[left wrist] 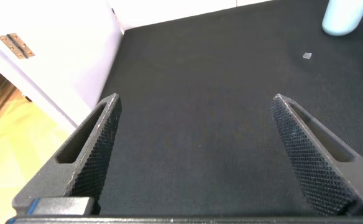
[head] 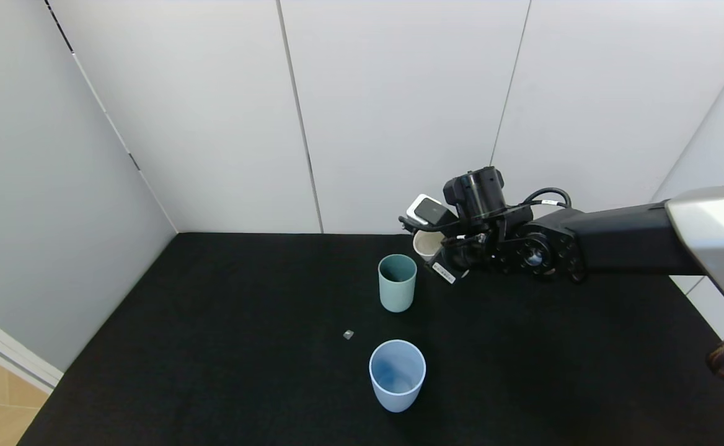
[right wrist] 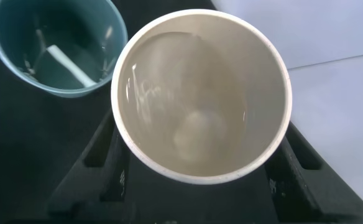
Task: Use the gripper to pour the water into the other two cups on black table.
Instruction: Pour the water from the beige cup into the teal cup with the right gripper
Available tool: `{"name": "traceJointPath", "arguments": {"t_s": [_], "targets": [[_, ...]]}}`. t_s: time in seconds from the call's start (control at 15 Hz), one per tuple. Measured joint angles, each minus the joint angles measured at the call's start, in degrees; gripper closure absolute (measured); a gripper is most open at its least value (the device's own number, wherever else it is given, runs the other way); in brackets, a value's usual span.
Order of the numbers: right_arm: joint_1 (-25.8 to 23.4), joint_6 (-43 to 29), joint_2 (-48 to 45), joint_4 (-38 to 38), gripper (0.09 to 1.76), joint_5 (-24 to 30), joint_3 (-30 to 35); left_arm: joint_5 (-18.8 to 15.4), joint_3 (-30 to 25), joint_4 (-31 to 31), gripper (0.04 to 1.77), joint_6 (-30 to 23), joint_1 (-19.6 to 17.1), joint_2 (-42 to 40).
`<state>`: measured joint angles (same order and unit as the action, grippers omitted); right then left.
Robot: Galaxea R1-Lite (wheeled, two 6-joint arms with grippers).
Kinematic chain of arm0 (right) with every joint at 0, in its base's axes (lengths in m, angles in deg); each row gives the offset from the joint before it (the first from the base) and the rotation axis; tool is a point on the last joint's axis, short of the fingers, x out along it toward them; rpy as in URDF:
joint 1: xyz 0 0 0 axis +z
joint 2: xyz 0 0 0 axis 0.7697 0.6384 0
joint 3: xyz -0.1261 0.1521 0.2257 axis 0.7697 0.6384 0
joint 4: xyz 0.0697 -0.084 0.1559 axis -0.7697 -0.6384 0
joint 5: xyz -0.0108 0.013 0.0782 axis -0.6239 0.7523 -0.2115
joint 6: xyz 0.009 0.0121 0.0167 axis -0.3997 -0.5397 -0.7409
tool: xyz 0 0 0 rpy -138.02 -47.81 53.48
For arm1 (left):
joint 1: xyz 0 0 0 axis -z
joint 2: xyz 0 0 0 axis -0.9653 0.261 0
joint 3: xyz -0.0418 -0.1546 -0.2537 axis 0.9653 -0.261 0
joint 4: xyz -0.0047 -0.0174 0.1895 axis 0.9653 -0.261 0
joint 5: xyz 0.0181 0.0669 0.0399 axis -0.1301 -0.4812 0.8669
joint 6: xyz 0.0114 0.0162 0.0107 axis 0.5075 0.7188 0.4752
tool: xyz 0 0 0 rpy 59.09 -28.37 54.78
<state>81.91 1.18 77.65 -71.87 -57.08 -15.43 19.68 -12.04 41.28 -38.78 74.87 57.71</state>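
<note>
You are holding the cream tumbler [head: 426,245] in the right gripper [head: 455,244], right of centre in the head view, with the jaws clenched on its sides as the right wrist view shows. The water [right wrist: 169,93] is sitting inside it as a faint sheen, and the tumbler looks only slightly tilted, so I judge the pour not yet begun. The teal-green cup [head: 397,282] is standing just below and left of the tumbler in the head view; the pale blue cup [head: 397,373] is standing lower in the frame, well apart, on the black table [head: 213,347].

The risks, as I judge them: the tumbler's lip is sitting beside the teal rim rather than over it, so tipping now could be spilling water onto the table. Tipping fast could be overshooting the narrow mouth or emptying everything, leaving nothing for the blue cup. Lowering carelessly could be knocking the teal cup over.

The left gripper [left wrist: 194,155] is hanging released over bare table.
</note>
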Motion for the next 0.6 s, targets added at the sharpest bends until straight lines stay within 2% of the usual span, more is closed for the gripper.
{"name": "traceJointPath", "arguments": {"t_s": [0.6], "targets": [[0.5,8.8,1.0,0.0,0.58,-2.8,-1.7,0.0,0.0,0.0,0.09,0.0,0.0,0.0]]}}
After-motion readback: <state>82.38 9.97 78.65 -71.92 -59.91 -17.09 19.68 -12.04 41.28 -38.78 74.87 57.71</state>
